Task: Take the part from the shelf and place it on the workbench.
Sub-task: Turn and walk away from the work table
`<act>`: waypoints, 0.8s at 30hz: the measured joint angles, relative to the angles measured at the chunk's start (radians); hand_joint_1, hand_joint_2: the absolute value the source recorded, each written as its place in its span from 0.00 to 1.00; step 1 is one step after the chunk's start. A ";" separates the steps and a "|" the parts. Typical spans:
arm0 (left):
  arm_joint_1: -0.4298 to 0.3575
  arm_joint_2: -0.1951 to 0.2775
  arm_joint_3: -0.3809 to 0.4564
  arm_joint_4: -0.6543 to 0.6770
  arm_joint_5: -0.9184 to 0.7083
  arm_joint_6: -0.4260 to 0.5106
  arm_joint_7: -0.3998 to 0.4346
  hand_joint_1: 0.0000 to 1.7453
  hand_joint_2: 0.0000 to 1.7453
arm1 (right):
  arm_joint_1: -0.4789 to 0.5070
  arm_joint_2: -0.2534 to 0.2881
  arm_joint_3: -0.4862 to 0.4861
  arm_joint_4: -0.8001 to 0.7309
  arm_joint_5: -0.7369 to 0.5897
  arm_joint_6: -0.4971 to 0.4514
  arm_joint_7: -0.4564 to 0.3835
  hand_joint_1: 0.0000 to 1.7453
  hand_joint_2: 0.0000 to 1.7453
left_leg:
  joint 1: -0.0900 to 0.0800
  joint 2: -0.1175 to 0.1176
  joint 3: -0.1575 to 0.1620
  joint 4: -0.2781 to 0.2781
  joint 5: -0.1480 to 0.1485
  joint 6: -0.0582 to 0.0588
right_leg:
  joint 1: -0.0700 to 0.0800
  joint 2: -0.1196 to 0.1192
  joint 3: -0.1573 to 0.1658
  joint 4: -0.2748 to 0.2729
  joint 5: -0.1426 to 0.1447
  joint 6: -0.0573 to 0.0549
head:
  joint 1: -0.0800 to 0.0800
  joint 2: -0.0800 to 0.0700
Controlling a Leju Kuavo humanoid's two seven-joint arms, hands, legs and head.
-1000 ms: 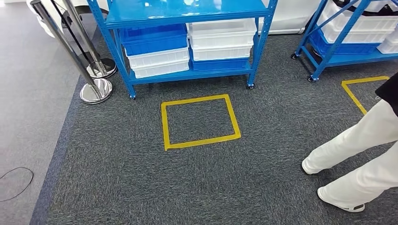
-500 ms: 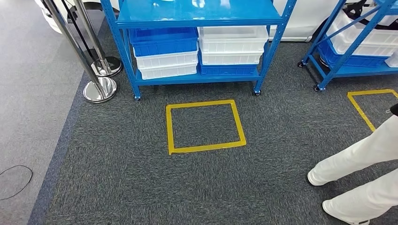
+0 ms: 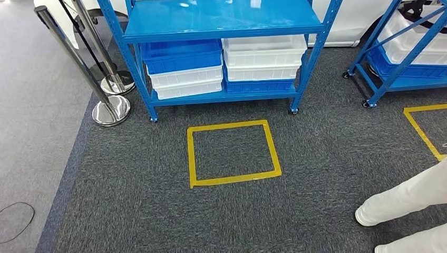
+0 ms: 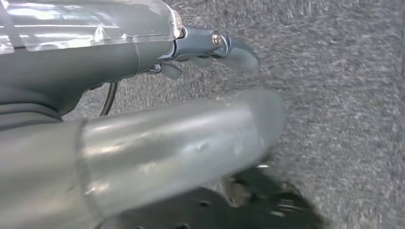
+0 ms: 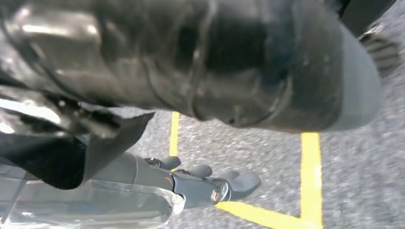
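My left hand [image 4: 210,50] hangs over grey carpet with its fingers loosely extended and nothing in them, and my right hand [image 5: 210,183] hangs the same way, released and holding nothing, above a strip of yellow tape. I cannot pick out the part itself; the blue shelf [image 3: 221,21] ahead of me shows a bare blue upper deck with a few bright glints I cannot identify, and any part may be too small to tell. On the shelf's lower deck sit stacked bins: a blue bin [image 3: 182,54] on white ones on the left, white bins [image 3: 263,55] over a blue one on the right. On the carpet just in front of the shelf lies a yellow tape square [image 3: 233,153]. Two chrome stanchions [image 3: 108,108] stand left of the shelf, near the carpet's edge. A second blue shelf [image 3: 406,47] with bins stands at right. A person's white-trousered legs [image 3: 406,203] are at lower right.
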 joint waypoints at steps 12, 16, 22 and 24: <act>0.005 -0.002 -0.005 -0.007 -0.007 -0.001 0.003 0.00 0.00 | -0.014 0.003 -0.005 0.001 0.008 0.004 0.000 0.00 0.00 | -0.005 0.000 0.006 -0.269 0.202 0.055 | -0.005 0.006 0.057 0.182 -0.054 0.060 | 0.000 0.000; 0.006 -0.002 -0.006 -0.009 -0.008 0.000 0.005 0.00 0.00 | -0.011 0.003 -0.005 0.001 0.008 0.004 0.000 0.00 0.00 | -0.006 -0.008 0.098 -0.291 0.143 0.062 | -0.004 0.004 -0.116 0.305 -0.202 0.061 | 0.000 0.000; 0.013 -0.010 -0.009 -0.011 -0.010 -0.003 0.013 0.00 0.00 | 0.007 0.002 -0.009 0.001 0.008 0.004 0.000 0.00 0.25 | -0.012 -0.019 0.221 -0.297 0.031 0.048 | 0.015 0.006 -0.190 0.095 0.074 0.032 | 0.001 0.000; 0.008 -0.012 -0.010 -0.015 -0.010 -0.003 0.015 0.00 0.00 | 0.001 0.003 -0.009 0.001 0.010 0.005 0.000 0.00 0.75 | -0.015 -0.020 0.237 -0.281 0.035 0.034 | 0.015 0.008 -0.168 0.082 0.087 0.024 | 0.001 0.000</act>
